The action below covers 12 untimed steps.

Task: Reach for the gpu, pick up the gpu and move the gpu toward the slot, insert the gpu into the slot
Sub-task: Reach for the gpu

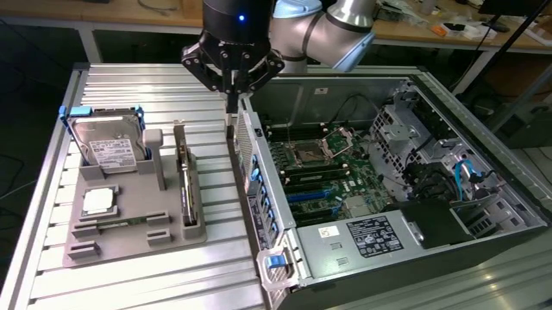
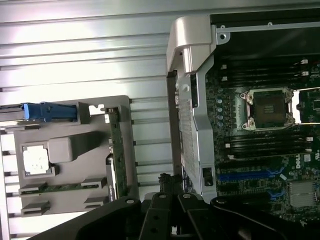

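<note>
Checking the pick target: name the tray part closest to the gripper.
The long, thin dark-grey circuit card, standing on its long edge in the grey tray; the boxy silver hard drive and square silver chip lie farther from the black gripper.

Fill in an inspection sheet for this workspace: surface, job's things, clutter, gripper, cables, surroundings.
Surface: ribbed metal table, carrying a grey tray and an open case.
Job's things: gpu stands on edge in the tray; blue slot on the motherboard looks empty.
Clutter: hard drive and chip in the tray.
Gripper: gripper shut, holding nothing, by the case's wall.
Cables: blue and black cables inside the case.
Surroundings: wooden benches behind.
</note>
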Tool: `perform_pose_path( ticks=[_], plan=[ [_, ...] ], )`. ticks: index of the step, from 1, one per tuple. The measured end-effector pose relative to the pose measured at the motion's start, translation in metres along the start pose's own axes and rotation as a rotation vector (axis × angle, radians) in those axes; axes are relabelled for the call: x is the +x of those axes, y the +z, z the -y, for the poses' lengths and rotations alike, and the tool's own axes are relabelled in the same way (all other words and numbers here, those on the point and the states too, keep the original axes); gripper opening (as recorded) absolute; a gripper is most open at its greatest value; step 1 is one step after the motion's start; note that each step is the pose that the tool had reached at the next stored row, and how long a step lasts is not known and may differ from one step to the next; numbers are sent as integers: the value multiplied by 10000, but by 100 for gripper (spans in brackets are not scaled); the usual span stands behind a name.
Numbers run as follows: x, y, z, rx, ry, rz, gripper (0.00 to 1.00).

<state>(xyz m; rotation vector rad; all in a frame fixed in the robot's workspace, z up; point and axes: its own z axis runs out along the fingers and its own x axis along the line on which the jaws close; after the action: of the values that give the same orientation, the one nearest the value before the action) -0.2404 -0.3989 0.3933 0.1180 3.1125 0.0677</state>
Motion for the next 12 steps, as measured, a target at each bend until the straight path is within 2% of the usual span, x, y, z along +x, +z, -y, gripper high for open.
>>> perform_pose_path(
  ticks=[9,12],
  plan=[
    [222,-6,17,0,0,0,11],
    [339,-9,26,0,0,0,11]
  ],
)
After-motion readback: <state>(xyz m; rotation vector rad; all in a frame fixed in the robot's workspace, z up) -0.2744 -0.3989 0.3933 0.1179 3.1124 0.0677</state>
